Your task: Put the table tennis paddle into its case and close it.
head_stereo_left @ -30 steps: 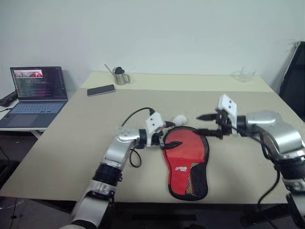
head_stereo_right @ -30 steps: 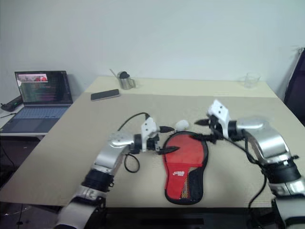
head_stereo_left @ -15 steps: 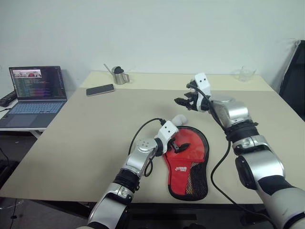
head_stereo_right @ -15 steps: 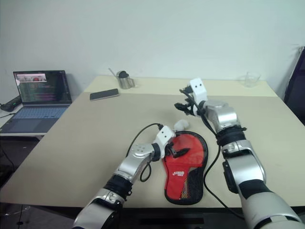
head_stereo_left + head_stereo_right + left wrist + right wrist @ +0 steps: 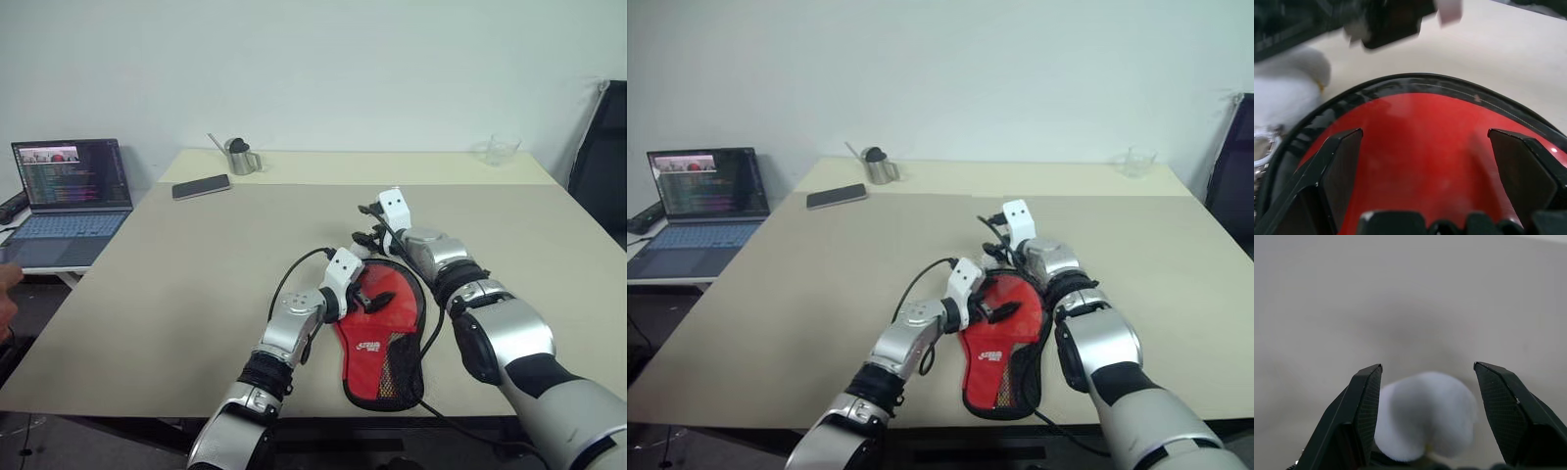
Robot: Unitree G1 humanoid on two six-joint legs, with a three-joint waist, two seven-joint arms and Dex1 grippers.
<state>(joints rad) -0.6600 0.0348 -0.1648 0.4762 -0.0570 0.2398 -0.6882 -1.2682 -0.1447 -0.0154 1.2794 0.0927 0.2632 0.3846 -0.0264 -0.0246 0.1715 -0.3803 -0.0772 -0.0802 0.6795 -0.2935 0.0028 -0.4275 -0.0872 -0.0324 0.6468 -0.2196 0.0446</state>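
Case [image 5: 384, 333] lies red face up near the table's [image 5: 196, 284] front edge. Right gripper [image 5: 1425, 416], fingers spread and empty, has swung down beside a white, fluffy charm; left gripper [image 5: 1425, 171] hangs open over the case, so closing remains.

Case [image 5: 384, 328]: red cloth, black mesh pocket; table [image 5: 196, 264]: matt beige.
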